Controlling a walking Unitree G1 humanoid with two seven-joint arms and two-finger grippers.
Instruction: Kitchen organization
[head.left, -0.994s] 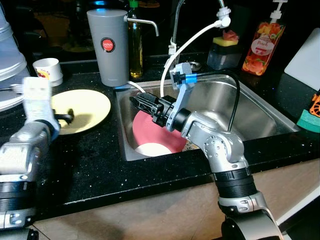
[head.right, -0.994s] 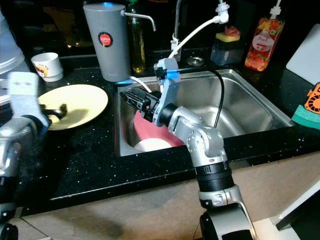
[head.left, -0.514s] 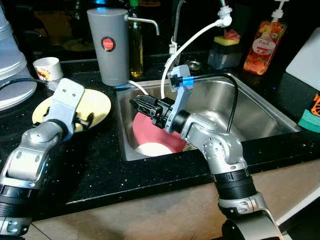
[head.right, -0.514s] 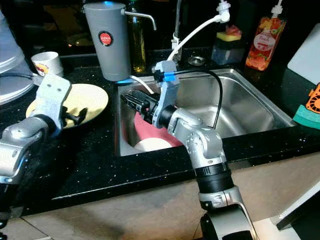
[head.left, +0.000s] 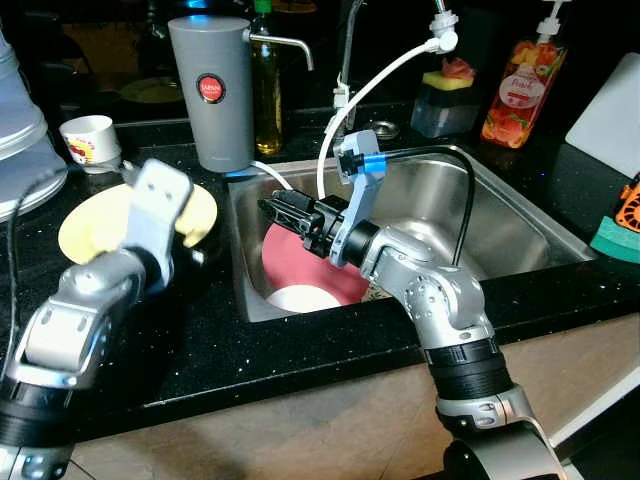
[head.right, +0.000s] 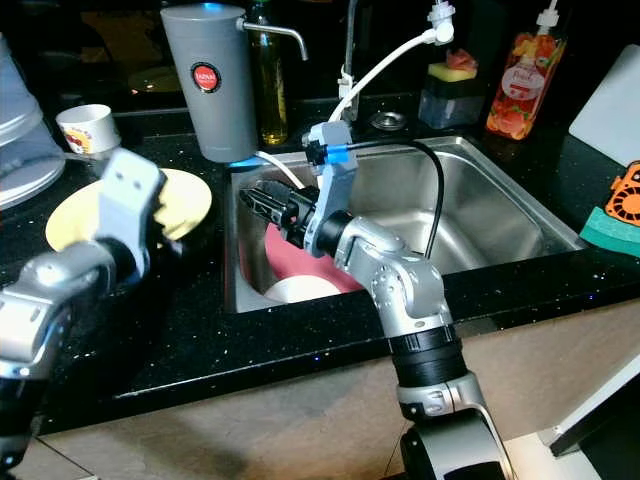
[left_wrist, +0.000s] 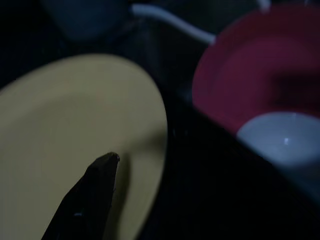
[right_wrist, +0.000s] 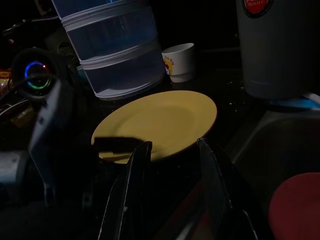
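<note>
A yellow plate (head.left: 95, 215) lies on the black counter left of the sink (head.left: 510, 235). My left gripper (head.left: 192, 250) hovers open over the plate's sink-side edge, largely hidden behind its own wrist. One of its fingers (left_wrist: 97, 185) shows dark above the yellow plate (left_wrist: 65, 130). A red plate (head.left: 300, 265) leans in the sink's left end with a white bowl (head.left: 305, 298) in front of it. My right gripper (head.left: 278, 208) hangs above the red plate, pointing left toward the counter. It is open, with nothing between its fingers (right_wrist: 137, 165).
A grey water jug (head.left: 210, 90), an oil bottle (head.left: 263, 95) and a white cup (head.left: 88, 140) stand behind the plate. Stacked clear containers (right_wrist: 112, 45) sit far left. A white hose (head.left: 380, 85), a sponge holder (head.left: 445, 100) and a soap bottle (head.left: 515, 90) line the sink's back.
My left arm has swung right across the yellow plate toward the sink. The right arm has stayed where it was over the red plate.
</note>
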